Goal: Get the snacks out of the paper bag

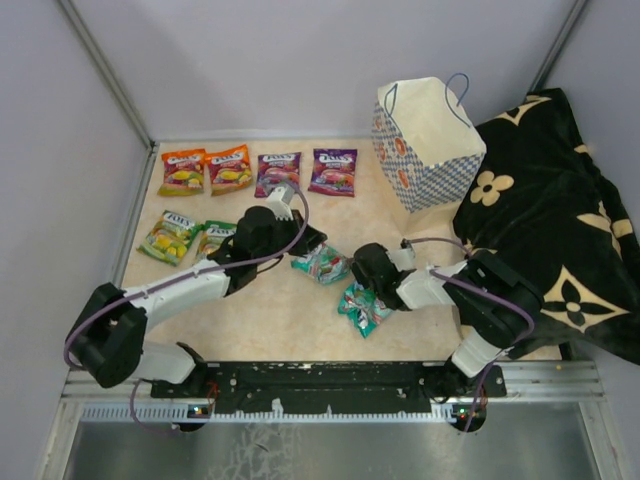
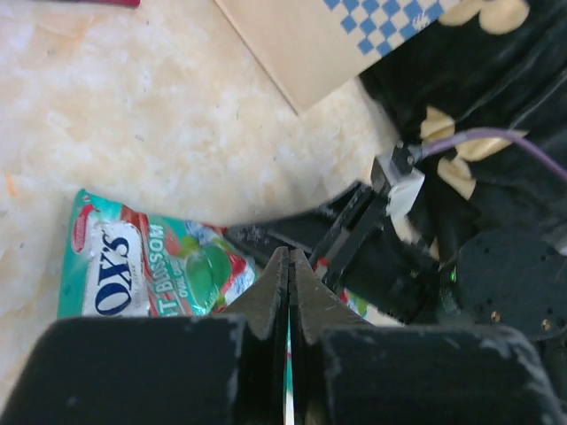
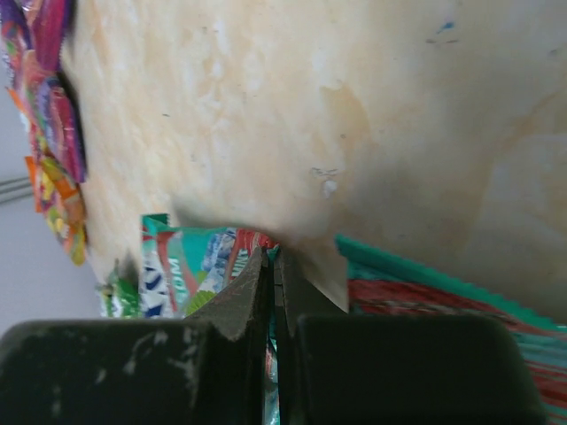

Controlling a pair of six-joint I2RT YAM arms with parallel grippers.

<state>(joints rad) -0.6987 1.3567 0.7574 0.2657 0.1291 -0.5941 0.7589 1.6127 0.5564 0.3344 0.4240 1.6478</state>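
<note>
The paper bag (image 1: 425,140) stands at the back right, leaning on a black cloth; its checked side (image 2: 390,22) shows in the left wrist view. Orange (image 1: 183,172), purple (image 1: 333,170) and green (image 1: 170,237) snacks lie in rows at the back left. My left gripper (image 1: 308,243) (image 2: 289,257) is shut, above a teal snack packet (image 1: 322,263) (image 2: 133,274) at mid-table. My right gripper (image 1: 358,268) (image 3: 272,257) is shut on that same teal packet (image 1: 362,308) (image 3: 443,301); a thin sliver shows between its jaws.
A black cloth with gold flowers (image 1: 560,230) covers the right side of the table. Grey walls close in the back and sides. The two grippers sit close together, the right arm's wrist (image 2: 381,239) just beyond my left fingers.
</note>
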